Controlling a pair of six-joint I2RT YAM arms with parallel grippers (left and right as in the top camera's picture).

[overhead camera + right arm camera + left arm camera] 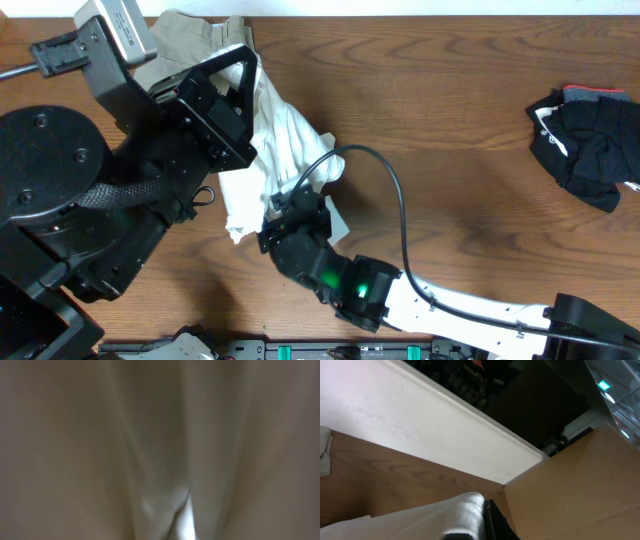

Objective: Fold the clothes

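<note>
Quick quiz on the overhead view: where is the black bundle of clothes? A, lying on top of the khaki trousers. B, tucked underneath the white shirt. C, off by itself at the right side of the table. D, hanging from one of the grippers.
C: the black bundle lies alone by the right edge of the table, well apart from the white T-shirt on the left.

Overhead looks straight down on your table (450,120). Left wrist looks low toward its far edge; right wrist (very close) sees only the T-shirt (150,435) all share.
</note>
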